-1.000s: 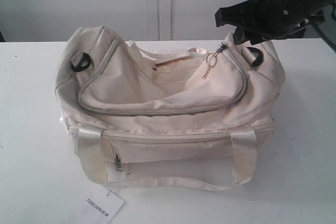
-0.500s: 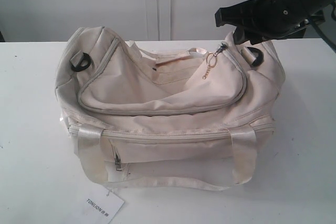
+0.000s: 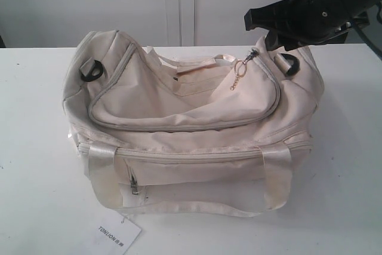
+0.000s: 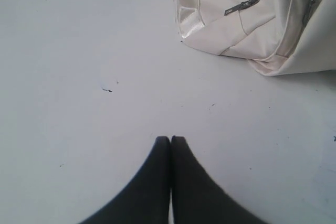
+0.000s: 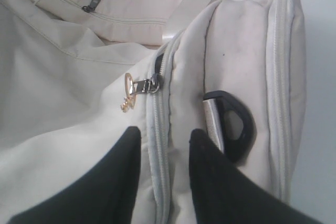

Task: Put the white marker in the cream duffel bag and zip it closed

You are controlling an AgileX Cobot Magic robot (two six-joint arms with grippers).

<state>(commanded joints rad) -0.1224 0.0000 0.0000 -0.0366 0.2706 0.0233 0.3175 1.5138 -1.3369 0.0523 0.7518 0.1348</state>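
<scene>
The cream duffel bag (image 3: 179, 117) lies on the white table, handle straps to the front. Its curved top zipper looks closed along the length I can see, and the slider with the gold chain pull (image 3: 238, 76) sits at the far right end. My right gripper (image 3: 260, 29) hovers over that end, open. In the right wrist view its fingers (image 5: 165, 134) straddle the zipper track just behind the chain pull (image 5: 127, 95), with nothing held. My left gripper (image 4: 170, 139) is shut and empty over bare table beside the bag's corner (image 4: 220, 19). The white marker is not visible.
Black D-rings sit at both bag ends (image 3: 91, 70) (image 3: 289, 63). A white paper tag (image 3: 117, 234) lies at the table's front edge. The front pocket zip pull (image 3: 135, 188) hangs at the lower left. A white wall stands behind the table.
</scene>
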